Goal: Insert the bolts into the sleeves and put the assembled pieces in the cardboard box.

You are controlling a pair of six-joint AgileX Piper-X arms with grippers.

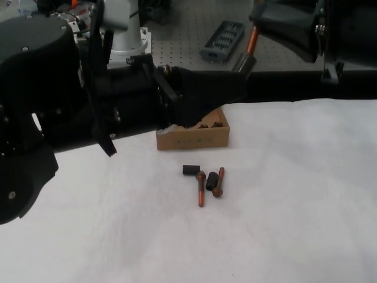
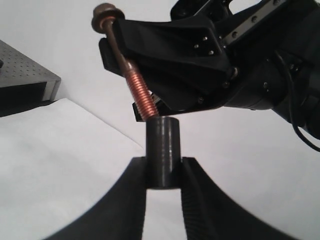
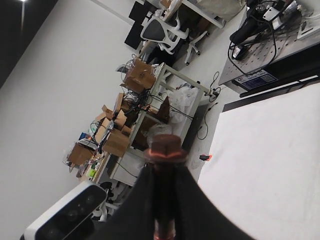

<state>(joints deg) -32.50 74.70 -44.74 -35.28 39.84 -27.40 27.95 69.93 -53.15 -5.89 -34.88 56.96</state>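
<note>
Insertion step in hand. We have the left claw (image 2: 163,172) clamped on a black sleeve (image 2: 162,145), held upright with its mouth free. The right claw (image 3: 163,187) grips a copper bolt (image 2: 131,75) by the upper shank, with the head clear of the fingers. The bolt tip sits at the sleeve's rim, but the bolt leans off the sleeve's axis. We can't tell whether the tip is in the bore. Our read on the next move: bring the bolt in line with the sleeve, then push it in. Threads may catch on the rim. The cardboard box (image 1: 192,140) already holds some pieces. Two loose bolts (image 1: 201,190) and two loose sleeves (image 1: 191,170) lie on the white cloth (image 1: 283,200) near the box.
</note>
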